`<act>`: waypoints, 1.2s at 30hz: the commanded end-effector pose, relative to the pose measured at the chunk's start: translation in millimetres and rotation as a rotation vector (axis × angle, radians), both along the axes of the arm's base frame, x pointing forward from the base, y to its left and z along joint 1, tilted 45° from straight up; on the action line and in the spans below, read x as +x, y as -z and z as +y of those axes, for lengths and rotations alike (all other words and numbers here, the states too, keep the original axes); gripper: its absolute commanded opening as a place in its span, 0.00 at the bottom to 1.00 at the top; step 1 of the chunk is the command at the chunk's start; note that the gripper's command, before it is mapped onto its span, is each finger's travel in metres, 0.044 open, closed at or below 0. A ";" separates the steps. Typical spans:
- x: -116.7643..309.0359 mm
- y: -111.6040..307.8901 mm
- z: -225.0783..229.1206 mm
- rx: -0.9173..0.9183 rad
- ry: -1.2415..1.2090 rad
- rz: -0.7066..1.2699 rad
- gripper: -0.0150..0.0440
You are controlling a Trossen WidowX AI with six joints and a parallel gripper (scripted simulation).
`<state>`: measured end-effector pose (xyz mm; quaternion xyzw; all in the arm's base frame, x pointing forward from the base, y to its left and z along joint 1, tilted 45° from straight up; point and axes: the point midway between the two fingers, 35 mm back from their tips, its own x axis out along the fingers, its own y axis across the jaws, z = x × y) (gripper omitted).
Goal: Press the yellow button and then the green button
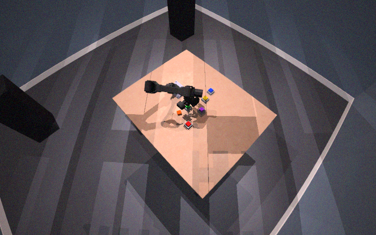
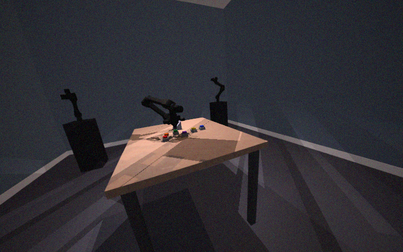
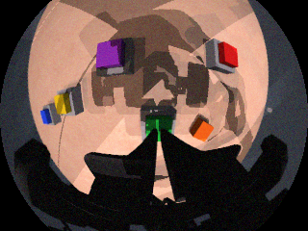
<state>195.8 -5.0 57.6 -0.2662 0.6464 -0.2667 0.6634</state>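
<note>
My gripper (image 1: pixel 187 104) (image 2: pixel 175 128) (image 3: pixel 158 132) is shut and holds nothing, pointing down. In the wrist view its fingertips overlap the near part of the green button (image 1: pixel 188 106) (image 2: pixel 175 130) (image 3: pixel 159 120); whether they touch the cap or press it down, I cannot tell. In the top view the gripper partly hides this button. The yellow button (image 1: pixel 205 98) (image 2: pixel 193 129) (image 3: pixel 63 103) stands apart from the gripper, its cap up on its grey base.
An orange block (image 1: pixel 178 112) (image 2: pixel 166 134) (image 3: pixel 201 128) lies close beside the green button. A purple button (image 1: pixel 201 109) (image 2: pixel 184 132) (image 3: pixel 110 54), a red button (image 1: pixel 188 124) (image 2: pixel 165 136) (image 3: pixel 228 54) and a blue button (image 1: pixel 210 90) (image 2: pixel 202 126) (image 3: pixel 45 116) stand around. A pale bracket (image 2: pixel 179 125) is behind the gripper.
</note>
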 end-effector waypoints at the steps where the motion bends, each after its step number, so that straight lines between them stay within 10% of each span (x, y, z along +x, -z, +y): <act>1: -2.1 4.9 -6.6 -0.007 -0.003 0.009 0.29; 36: -1.7 -14.7 15.0 -0.006 -0.003 0.009 0.33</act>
